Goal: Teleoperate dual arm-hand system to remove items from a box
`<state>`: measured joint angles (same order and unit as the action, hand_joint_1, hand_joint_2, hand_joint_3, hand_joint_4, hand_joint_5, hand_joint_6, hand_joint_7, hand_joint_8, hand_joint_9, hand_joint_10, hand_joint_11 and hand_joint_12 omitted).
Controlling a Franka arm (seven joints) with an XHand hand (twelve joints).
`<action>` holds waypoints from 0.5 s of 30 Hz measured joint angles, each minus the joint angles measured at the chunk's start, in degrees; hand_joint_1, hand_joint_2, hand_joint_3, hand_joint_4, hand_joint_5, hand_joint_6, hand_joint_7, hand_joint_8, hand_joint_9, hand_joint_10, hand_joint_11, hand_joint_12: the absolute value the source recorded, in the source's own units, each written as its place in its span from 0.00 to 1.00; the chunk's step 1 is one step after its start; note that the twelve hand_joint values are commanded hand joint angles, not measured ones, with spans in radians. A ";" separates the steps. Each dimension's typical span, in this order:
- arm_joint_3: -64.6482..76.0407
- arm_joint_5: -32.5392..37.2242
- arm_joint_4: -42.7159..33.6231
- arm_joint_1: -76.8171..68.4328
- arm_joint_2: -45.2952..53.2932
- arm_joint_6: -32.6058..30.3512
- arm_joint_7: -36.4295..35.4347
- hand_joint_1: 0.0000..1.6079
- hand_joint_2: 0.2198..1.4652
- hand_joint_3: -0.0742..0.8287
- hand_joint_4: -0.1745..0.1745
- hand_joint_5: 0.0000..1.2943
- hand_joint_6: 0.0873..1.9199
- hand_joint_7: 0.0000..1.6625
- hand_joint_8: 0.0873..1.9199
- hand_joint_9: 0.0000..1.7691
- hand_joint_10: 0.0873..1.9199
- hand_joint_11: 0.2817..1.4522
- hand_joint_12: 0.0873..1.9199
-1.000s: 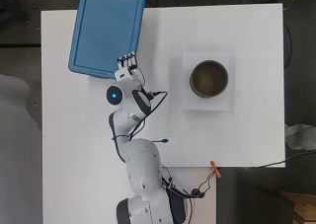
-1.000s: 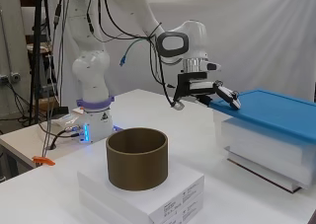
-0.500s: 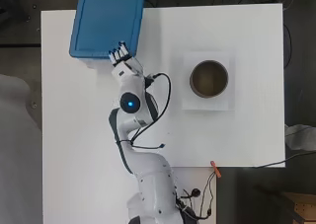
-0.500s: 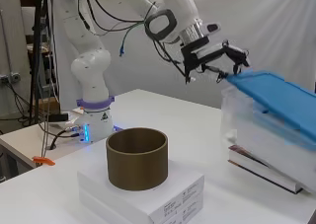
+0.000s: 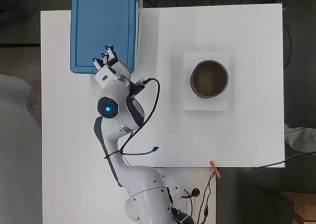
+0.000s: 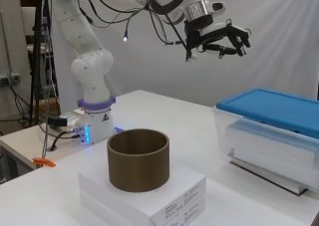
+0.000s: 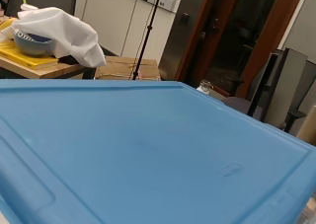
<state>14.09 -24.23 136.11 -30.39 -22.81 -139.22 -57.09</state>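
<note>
Hovering high above the blue lid (image 6: 277, 108), the hand (image 6: 223, 39) holds nothing, fingers spread and clearly bent. The side view alone shows that gap and the clear box (image 6: 269, 149) beneath; overhead, the hand (image 5: 106, 66) overlaps the lid's (image 5: 102, 24) near edge.

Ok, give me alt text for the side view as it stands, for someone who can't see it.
The robot's black and white hand hangs in the air above the near end of a clear box that has its blue lid on, fingers spread and holding nothing. In front, a brown ring-shaped container stands on a flat white box.
</note>
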 joint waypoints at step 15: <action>-3.72 -1.45 -1.77 0.90 1.51 0.96 14.49 0.51 0.87 0.08 1.00 0.50 0.77 0.72 0.00 0.76 0.00 0.30 0.46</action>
<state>10.37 -25.68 134.34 -29.48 -21.30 -138.27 -42.61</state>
